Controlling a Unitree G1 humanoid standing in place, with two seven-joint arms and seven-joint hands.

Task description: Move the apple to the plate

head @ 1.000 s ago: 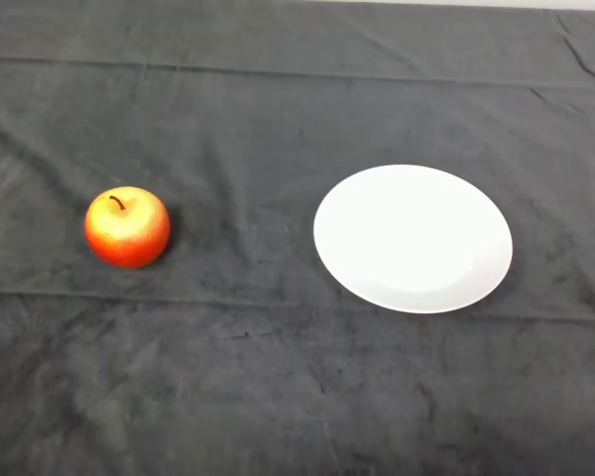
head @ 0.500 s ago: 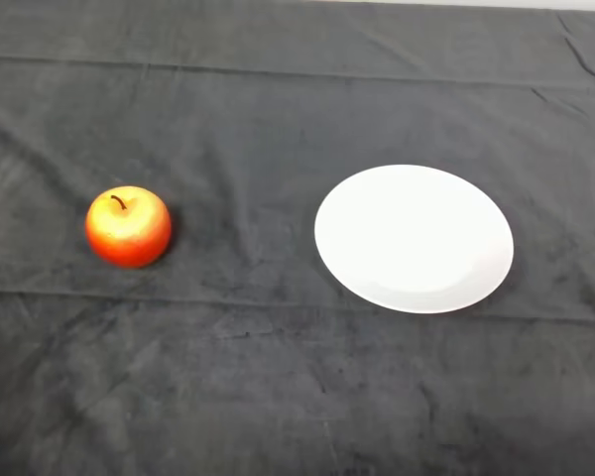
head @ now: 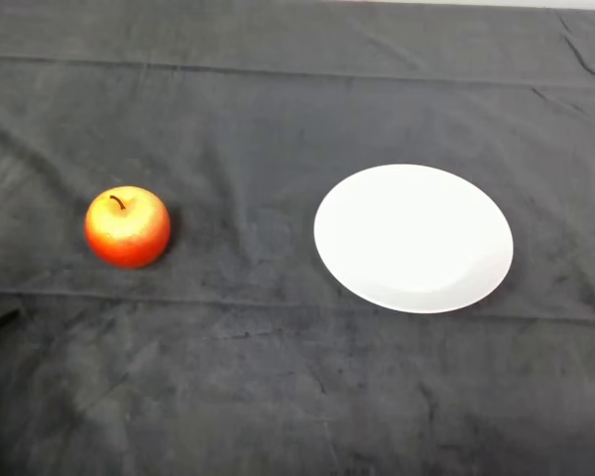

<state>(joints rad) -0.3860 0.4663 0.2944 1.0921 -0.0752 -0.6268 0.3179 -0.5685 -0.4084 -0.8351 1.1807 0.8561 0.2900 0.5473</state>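
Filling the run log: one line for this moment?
apple: upright on cloth, untouched | plate: bare, right of apple | hand: barely entering lower left, state unclear

A glossy red-and-yellow apple (head: 127, 227) and a smooth, matt white plate (head: 413, 238) rest on a dark grey, creased, soft-napped cloth (head: 278, 367).

Bare dark grey cloth (head: 278, 377) lies on every side of the round white plate (head: 414, 238). The red-yellow apple (head: 127, 226), well apart to its left, is the only obstacle.
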